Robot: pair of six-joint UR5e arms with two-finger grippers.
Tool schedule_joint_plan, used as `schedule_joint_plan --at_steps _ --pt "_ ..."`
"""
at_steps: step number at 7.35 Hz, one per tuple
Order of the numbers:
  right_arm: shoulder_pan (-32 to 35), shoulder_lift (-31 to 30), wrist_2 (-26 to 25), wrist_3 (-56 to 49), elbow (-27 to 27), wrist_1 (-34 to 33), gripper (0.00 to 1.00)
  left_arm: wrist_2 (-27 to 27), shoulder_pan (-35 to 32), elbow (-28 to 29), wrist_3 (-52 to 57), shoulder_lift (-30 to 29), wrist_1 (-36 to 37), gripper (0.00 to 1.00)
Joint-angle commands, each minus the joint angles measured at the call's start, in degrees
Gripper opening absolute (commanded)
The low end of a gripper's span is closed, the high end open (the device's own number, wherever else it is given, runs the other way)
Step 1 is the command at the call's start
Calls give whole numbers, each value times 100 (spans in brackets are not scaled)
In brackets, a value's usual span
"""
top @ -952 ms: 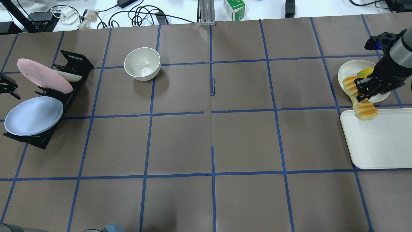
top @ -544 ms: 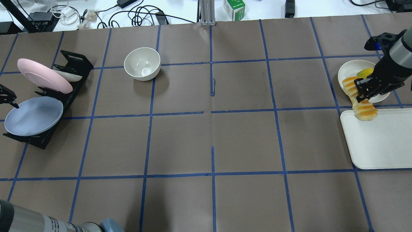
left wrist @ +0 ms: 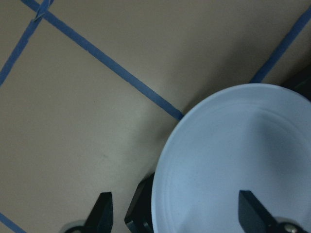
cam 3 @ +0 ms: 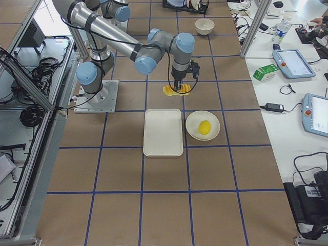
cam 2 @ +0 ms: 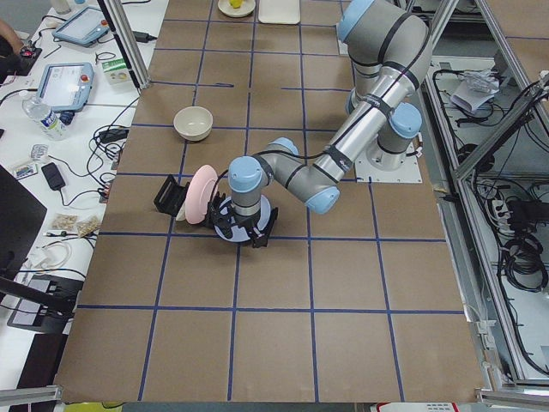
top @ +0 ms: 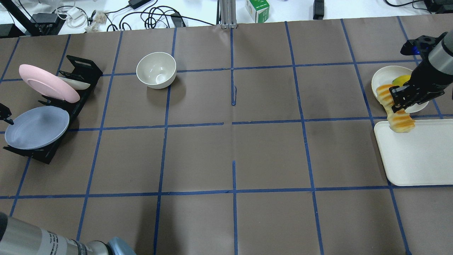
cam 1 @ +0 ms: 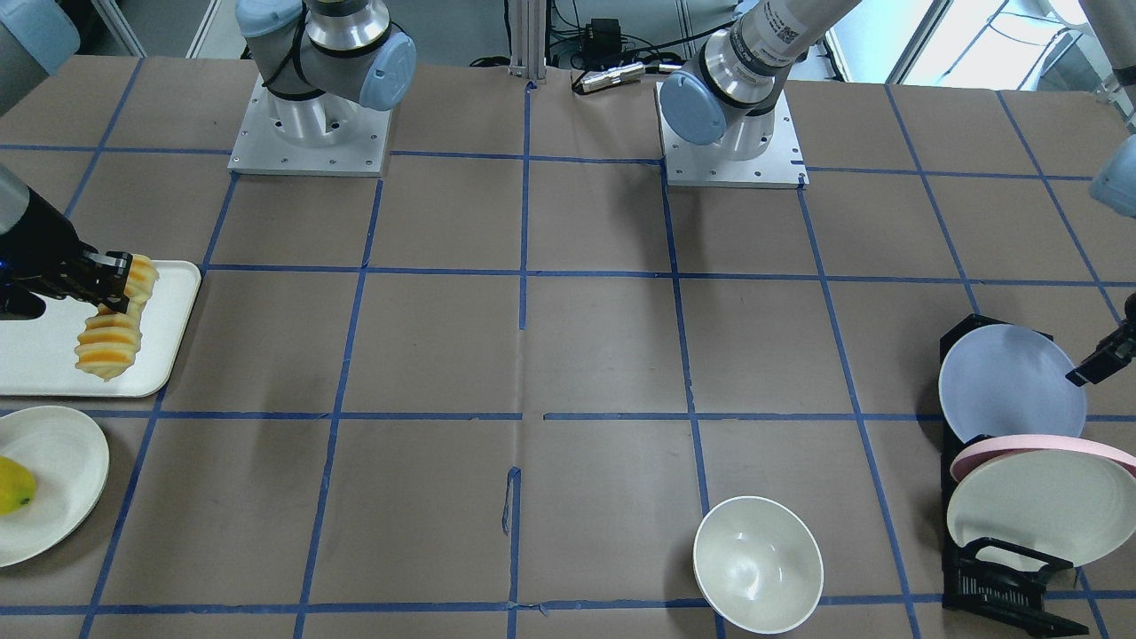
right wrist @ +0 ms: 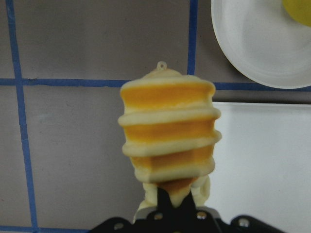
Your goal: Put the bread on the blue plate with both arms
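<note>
The bread [top: 402, 124] is an orange-and-cream ridged loaf. My right gripper [top: 401, 100] is shut on its middle and holds it in the air over the far left corner of the white tray [top: 421, 156]. It also shows in the front view [cam 1: 105, 344] and the right wrist view [right wrist: 167, 131]. The blue plate [top: 37, 128] leans in the near slot of a black rack [top: 80, 66] at the table's left end. My left gripper [top: 6, 117] is open at the plate's left rim. In the left wrist view the plate [left wrist: 233, 160] has its rim between the two fingertips [left wrist: 103, 209].
A pink plate [top: 47, 83] and a cream plate [top: 76, 84] stand in the same rack behind the blue one. A white bowl [top: 156, 69] sits at the far centre-left. A cream plate [top: 384, 76] with a yellow fruit [top: 401, 79] lies beyond the tray.
My left gripper has moved nearer along the blue plate's left rim, and the left arm's elbow has come into view at the bottom left. The right gripper and bread have hardly moved.
</note>
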Motion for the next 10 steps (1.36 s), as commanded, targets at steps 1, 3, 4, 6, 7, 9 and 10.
schedule_joint_plan --at_steps 1,3,4,6,7,9,10 --pt "34 -8 -4 9 0 1 2 -21 0 -53 27 -31 14 60" --pt "51 -17 -4 26 0 27 2 -73 0 -70 -60 -66 -47 59" --pt "52 -17 13 26 0 45 2 -91 0 -62 -105 -75 -47 43" --pt "52 -17 5 26 0 45 2 -100 0 -62 -35 -66 -56 0" --pt "52 -17 5 26 0 54 2 -48 9 -36 9 -14 -56 0" --pt "60 -60 39 26 -61 88 1 -91 18 -62 -26 -48 -74 0" --pt "139 -113 66 96 -140 211 1 -91 18 -53 -26 4 -74 0"
